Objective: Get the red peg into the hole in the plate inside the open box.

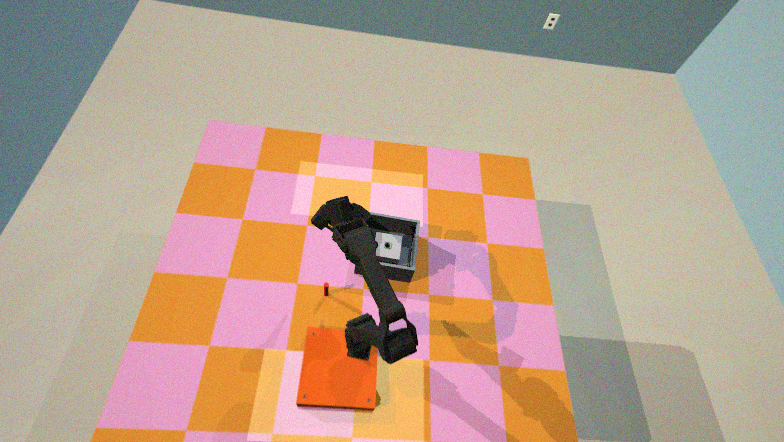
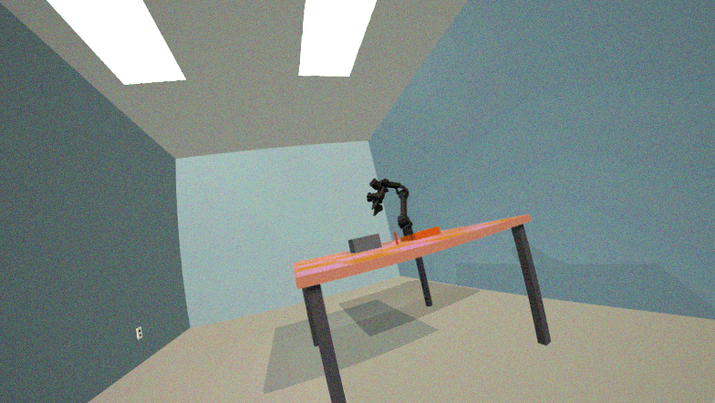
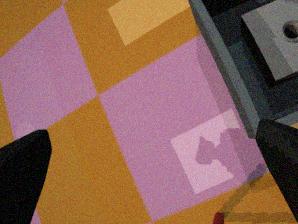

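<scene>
The red peg [image 1: 326, 289] [image 2: 396, 237] stands upright on the checkered table, between the box and the orange base board. Its top just shows at the bottom edge of the wrist view [image 3: 218, 219]. The open grey box [image 1: 399, 272] [image 2: 365, 243] [image 3: 227, 75] holds a light plate [image 1: 396, 241] [image 3: 267, 35] with a dark, empty hole [image 1: 387, 245] [image 3: 291, 31]. My gripper [image 3: 156, 135] is wide open and empty, high above the table; in the top view its fingers are hidden under the hand. In the wrist view the right fingertip overlaps the box's near corner.
The orange base board [image 1: 329, 378] [image 2: 425, 232] lies under the arm's base. The arm's forearm crosses over the box's left side in the top view and hides part of it. The box walls rise around the plate. Shadows of the arm fall on the table.
</scene>
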Controlling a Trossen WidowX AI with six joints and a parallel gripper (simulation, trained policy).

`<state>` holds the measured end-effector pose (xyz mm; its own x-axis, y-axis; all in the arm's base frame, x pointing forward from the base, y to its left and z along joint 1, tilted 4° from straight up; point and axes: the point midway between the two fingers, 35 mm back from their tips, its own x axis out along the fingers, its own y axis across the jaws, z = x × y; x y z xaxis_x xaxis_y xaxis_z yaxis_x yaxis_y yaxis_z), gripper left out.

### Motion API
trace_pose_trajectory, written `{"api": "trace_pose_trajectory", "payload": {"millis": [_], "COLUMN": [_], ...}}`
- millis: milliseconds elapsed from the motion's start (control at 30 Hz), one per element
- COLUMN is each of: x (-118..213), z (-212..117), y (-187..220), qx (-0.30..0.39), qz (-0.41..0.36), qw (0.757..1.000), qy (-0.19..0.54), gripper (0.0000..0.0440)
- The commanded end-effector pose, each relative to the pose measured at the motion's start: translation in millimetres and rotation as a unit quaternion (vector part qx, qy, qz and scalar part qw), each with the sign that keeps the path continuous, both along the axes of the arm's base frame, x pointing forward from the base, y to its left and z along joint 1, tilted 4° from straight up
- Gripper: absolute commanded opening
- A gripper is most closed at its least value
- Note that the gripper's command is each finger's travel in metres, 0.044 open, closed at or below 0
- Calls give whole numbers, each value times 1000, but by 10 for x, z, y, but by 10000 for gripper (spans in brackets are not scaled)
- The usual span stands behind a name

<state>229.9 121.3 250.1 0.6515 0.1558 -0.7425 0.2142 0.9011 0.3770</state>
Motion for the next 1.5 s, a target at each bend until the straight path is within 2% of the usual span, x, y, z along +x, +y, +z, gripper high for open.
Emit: {"api": "trace_pose_trajectory", "payload": {"millis": [0, 333, 567, 867, 1267, 1333, 1467], "x": [-90, -467, -628, -671, -632, -632, -657], "z": [-170, -774, -1107, -1470, -1980, -2048, -2185], "y": [17, 56, 109, 207, 275, 270, 246], "qx": [1, -18, -33, -37, -35, -37, -45], "qz": [-11, -77, -117, -144, -157, -157, -161], "qw": [999, 976, 955, 941, 937, 936, 932], "qy": [43, 201, 270, 304, 310, 312, 322], "gripper": [440, 440, 440, 440, 440, 427, 330]}}
